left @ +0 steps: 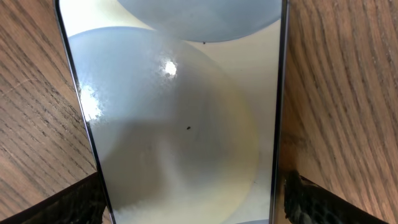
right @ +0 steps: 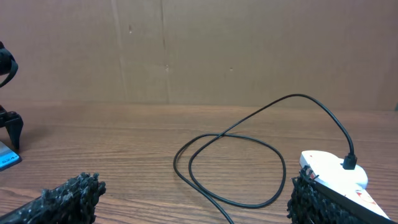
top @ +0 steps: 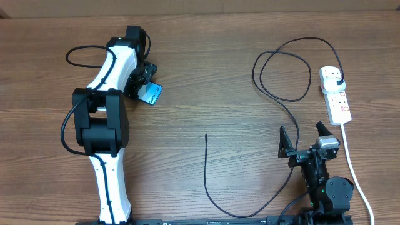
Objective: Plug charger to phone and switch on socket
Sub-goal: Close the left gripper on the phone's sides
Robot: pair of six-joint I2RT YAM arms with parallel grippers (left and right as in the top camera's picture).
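Overhead and wrist views of a 2-arm workstation on a wooden table. The left gripper sits at the upper left of the table, grasping the phone. In the left wrist view its 2 fingers meet the phone's long dark edges, 1 on each side, and the pale, glossy screen fills the space between them. The charger lies slack on the table. Its straight connector tip rests free near the table's centre, well apart from the phone and touching neither gripper. From there the thin black cable runs toward the near edge, bends right and climbs past the right gripper. It then forms 1 loose loop and ends in the black plug, seated in the far end of the socket. The socket lies at the far right of the table. Its thick white cord trails back toward the near edge, and the position of its red switches is too small to read. The right gripper is released, its fingers spread wide and holding nothing, near the socket but not touching it.
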